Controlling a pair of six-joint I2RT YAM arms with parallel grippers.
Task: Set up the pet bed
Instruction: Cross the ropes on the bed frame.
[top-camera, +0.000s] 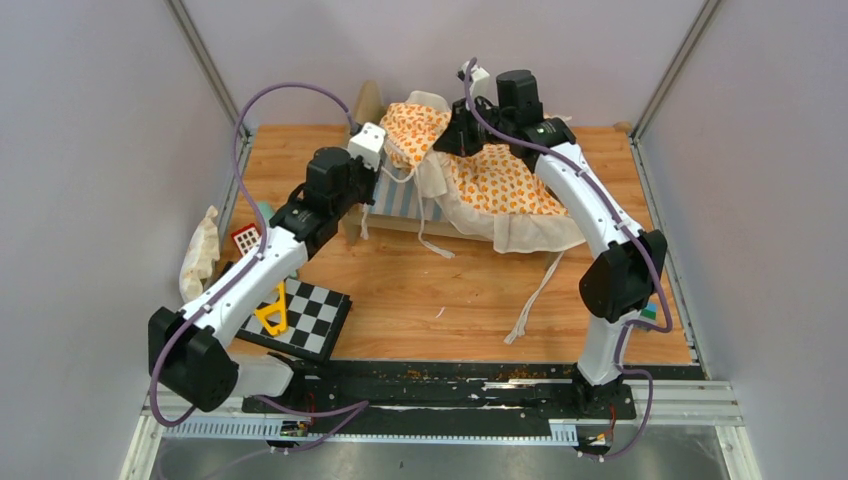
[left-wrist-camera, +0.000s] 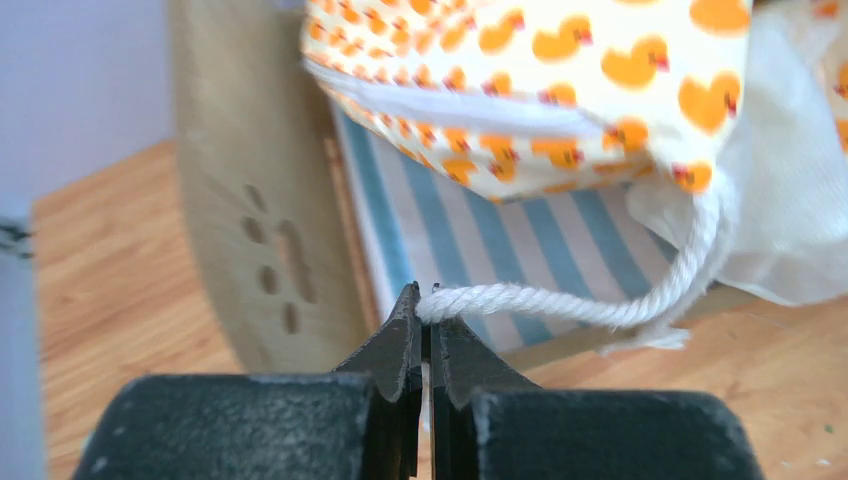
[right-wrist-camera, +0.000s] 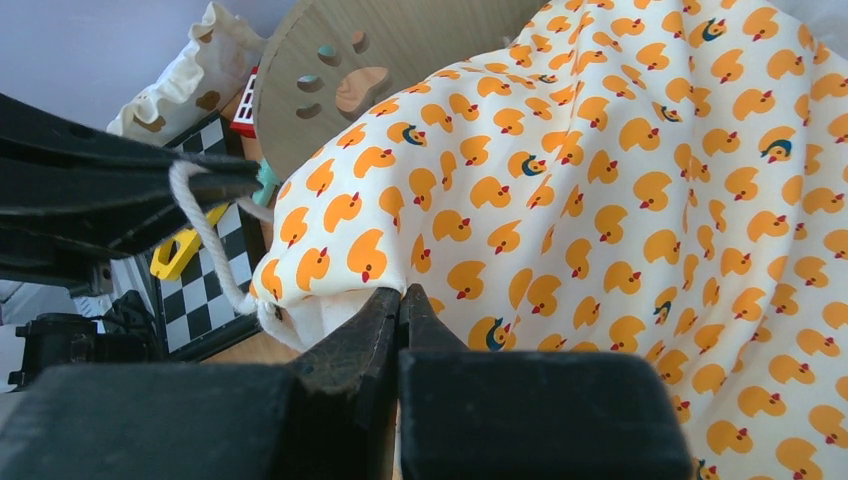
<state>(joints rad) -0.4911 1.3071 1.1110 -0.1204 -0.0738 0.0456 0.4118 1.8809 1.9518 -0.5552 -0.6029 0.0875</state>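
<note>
The left gripper (left-wrist-camera: 425, 318) pinches a twisted white cord (left-wrist-camera: 560, 308) of the soft duck-print cushion (left-wrist-camera: 560, 60), whose edge the right gripper (right-wrist-camera: 402, 300) clamps, draped over the round-boarded, blue-striped wooden pet bed (top-camera: 395, 200) at 12 o'clock on the table (top-camera: 450, 290).

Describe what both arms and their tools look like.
The left arm and right arm: white tubular links, chunky black joints, a lilac cable looped along each. The left tool and right tool: matte black fingers tapering to thin tips.

Bare worktop (top-camera: 430, 290) mid near edge; checkerboard (top-camera: 310, 320) blocks the near-left corner, pet bed (top-camera: 397, 199) the far edge.
</note>
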